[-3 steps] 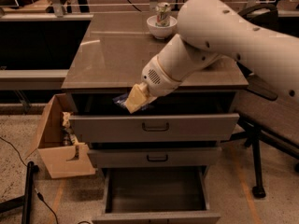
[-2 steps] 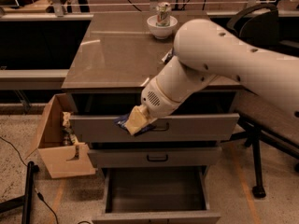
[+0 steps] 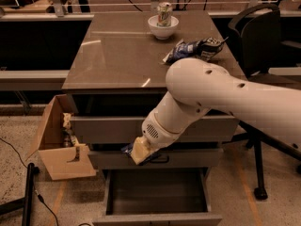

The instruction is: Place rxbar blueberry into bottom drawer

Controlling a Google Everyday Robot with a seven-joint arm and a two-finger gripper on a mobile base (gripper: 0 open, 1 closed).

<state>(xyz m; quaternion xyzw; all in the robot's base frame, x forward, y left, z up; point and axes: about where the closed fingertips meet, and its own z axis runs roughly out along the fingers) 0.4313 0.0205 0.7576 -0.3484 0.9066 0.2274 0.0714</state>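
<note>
Since nothing was yet released, step: transport.
Beige 2-finger end effector (image 3: pixel 140 152): pinched small flat navy-blue rxbar blueberry (image 3: pixel 127 148) before grey middle drawer (image 3: pixel 188 158).
Deep grey metal bottom drawer (image 3: pixel 157 192): open below.
Next: lower, release inside.

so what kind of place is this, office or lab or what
Likely an office or lab workspace: a grey drawer cabinet, a wheeled office chair and a cardboard box on speckled floor. The jaws hold the rxbar blueberry before the middle drawer, above the open bottom drawer.
</note>
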